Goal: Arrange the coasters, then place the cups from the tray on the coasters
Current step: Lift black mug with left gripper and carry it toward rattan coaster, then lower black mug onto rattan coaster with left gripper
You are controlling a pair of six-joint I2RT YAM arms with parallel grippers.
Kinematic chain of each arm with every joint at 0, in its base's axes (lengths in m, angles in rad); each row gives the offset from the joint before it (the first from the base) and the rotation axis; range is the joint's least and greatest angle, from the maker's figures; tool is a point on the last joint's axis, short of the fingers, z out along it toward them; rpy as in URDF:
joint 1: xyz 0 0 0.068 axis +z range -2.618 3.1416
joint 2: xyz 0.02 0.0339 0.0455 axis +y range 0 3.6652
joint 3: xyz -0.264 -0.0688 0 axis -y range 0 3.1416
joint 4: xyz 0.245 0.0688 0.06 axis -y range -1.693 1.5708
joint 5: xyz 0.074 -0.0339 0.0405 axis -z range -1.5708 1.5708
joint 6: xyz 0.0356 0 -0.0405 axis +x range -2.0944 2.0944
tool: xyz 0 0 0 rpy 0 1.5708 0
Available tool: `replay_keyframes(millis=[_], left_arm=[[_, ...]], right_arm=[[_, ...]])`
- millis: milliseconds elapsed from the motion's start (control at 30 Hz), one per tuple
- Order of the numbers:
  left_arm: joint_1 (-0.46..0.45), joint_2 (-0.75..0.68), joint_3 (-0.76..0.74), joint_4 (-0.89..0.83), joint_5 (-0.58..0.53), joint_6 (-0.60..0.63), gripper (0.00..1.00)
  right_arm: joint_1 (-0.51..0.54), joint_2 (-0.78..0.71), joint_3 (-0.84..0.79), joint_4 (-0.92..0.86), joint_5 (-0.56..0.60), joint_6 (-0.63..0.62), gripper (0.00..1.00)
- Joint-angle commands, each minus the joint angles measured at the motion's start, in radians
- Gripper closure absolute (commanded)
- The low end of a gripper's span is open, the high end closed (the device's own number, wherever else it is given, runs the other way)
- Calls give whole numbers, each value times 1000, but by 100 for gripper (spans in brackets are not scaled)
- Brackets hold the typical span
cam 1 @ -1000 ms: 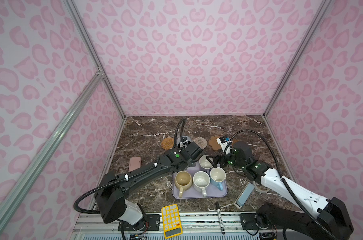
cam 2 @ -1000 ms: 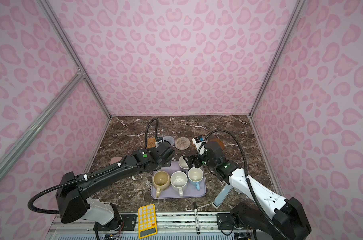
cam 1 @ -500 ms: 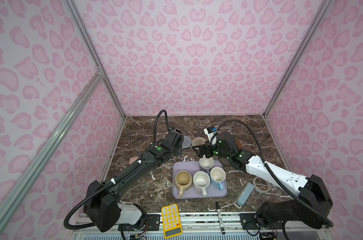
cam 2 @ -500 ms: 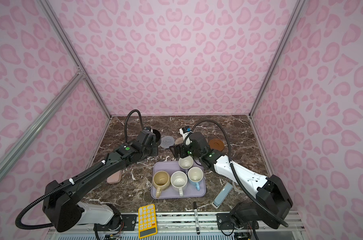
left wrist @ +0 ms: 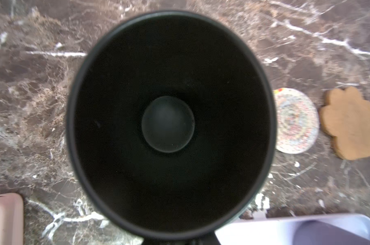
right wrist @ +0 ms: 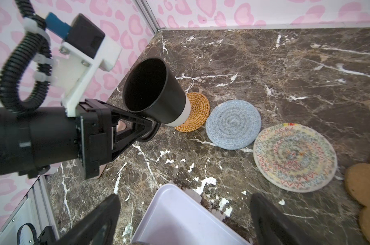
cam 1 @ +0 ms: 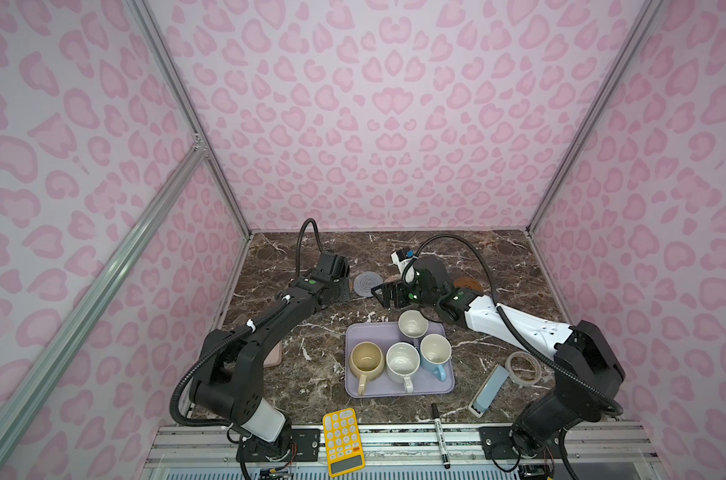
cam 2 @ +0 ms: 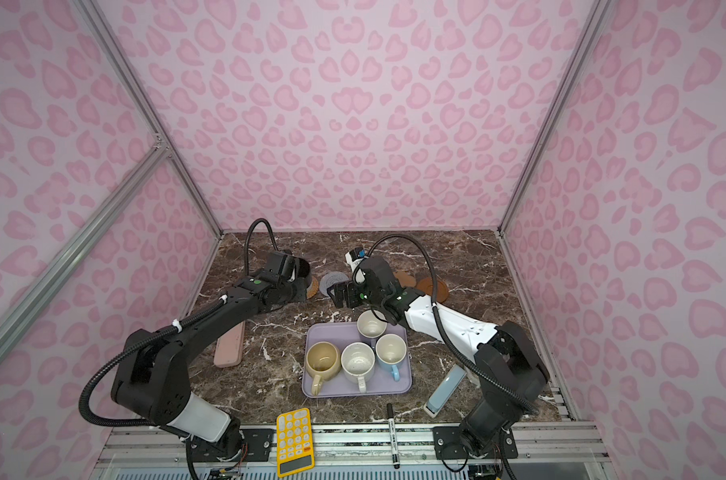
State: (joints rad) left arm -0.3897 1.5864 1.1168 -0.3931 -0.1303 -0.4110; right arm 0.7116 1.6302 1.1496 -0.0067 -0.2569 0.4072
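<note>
My left gripper (right wrist: 151, 125) is shut on the handle of the black cup (right wrist: 154, 93), which hangs tilted with its pale base over the orange-tan woven coaster (right wrist: 198, 112) at the back left. The cup's dark inside (left wrist: 169, 123) fills the left wrist view. Beside it lie the grey-blue coaster (right wrist: 232, 125), the cream coaster (right wrist: 294, 157) and the tan flower coaster (right wrist: 366, 191); the brown wooden disc (cam 1: 469, 284) is further right. My right gripper (right wrist: 184, 218) hangs open and empty over the far corner of the lavender tray (cam 1: 398, 388). On the tray stand lavender (cam 1: 412, 324), beige-yellow (cam 1: 366, 359), speckled white (cam 1: 402, 361) and light blue (cam 1: 435, 353) cups.
A pink oblong case (cam 2: 229, 345) lies left of the tray. A yellow calculator (cam 1: 342, 440) and a marker (cam 1: 440, 436) lie on the front rail. A blue-grey case (cam 1: 489, 390) and a tape ring (cam 1: 523, 368) sit at the front right.
My left arm has carried the black cup from over the tray to the back left, over the orange-tan coaster. My right gripper has swung back and left, staying open.
</note>
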Motion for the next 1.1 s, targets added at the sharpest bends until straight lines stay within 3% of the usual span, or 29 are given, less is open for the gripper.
replay_keyframes(millis=[0,300,1067], left_arm=[[28,31,13,113,43,18,100],[64,93,35,148,73,46,100],[92,154,35,149,91,37,98]], right_arm=[[0,34,30,-9,-13,-4,3],[0,101,97,-58,-25,-15,3],[-16,117,83,-61,-25,-14,3]])
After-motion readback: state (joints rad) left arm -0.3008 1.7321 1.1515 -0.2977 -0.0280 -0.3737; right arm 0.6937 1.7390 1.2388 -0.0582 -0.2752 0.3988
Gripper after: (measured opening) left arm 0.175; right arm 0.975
